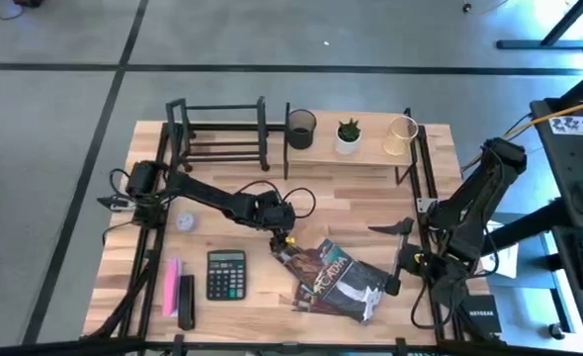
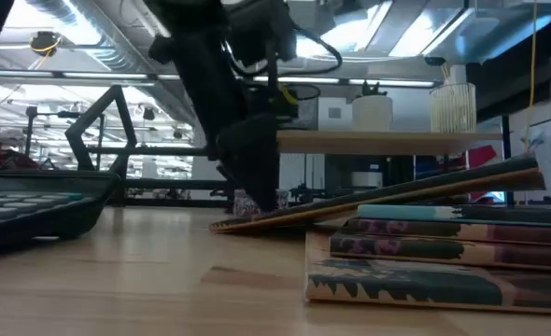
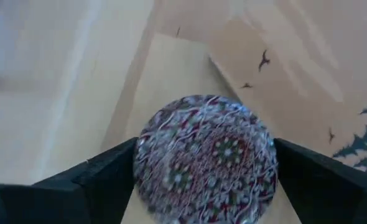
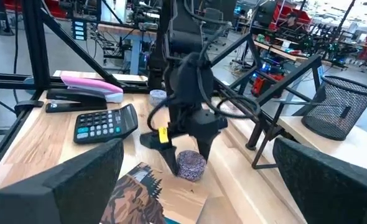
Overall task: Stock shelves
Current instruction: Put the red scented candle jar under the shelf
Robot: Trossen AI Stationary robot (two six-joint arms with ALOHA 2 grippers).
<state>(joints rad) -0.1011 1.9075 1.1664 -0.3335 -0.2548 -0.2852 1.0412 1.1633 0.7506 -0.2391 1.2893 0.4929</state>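
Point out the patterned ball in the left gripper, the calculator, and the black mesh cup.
patterned ball (image 3: 205,158): left wrist view, centre of its face, between the left gripper's fingers.
calculator (image 1: 225,274): high view, middle of its keypad.
black mesh cup (image 1: 301,130): high view, its rim, on the wooden shelf.

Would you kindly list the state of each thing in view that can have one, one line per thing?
Left gripper: shut on the patterned ball, low over the books.
Right gripper: open, holding nothing, at the table's right side.
Books: lying flat in a loose pile, not shelved.
Black book rack: upright, empty.
Wooden shelf: carries mesh cup, potted plant and ribbed cup, all upright.
Calculator: lying face up.
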